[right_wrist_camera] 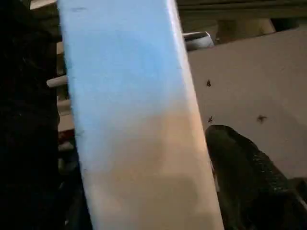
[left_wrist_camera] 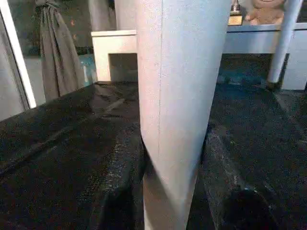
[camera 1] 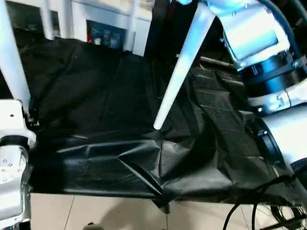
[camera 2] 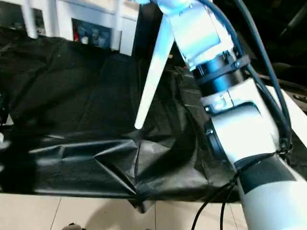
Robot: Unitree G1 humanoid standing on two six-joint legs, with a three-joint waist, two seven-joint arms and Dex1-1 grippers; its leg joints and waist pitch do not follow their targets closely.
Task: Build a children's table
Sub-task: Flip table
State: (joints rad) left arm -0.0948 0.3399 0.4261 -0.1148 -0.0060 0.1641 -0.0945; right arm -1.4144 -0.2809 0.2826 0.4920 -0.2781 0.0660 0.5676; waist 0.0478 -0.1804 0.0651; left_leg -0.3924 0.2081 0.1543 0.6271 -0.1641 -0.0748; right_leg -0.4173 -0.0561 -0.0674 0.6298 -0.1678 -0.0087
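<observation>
Two white tapered table legs are in view. One leg [camera 1: 184, 62] slants down from my right wrist [camera 1: 254, 33], and its thin tip hangs just above the crumpled black cloth [camera 1: 96, 96]. In the right wrist view this leg [right_wrist_camera: 134, 124] runs close past the camera. The other leg [camera 1: 12, 62] rises steeply at the left, with my left gripper [camera 1: 29, 111] shut on it. It also shows close up in the left wrist view [left_wrist_camera: 182, 96]. The table top is out of view.
Black cloth covers the whole work surface, creased into a ridge [camera 1: 144, 167] near the front edge. Two more white tubes [camera 1: 48, 19] [camera 1: 130, 28] stand upright at the far side. A white cabinet [camera 1: 108, 21] is behind them. Cables [camera 2: 216, 201] hang by my right arm.
</observation>
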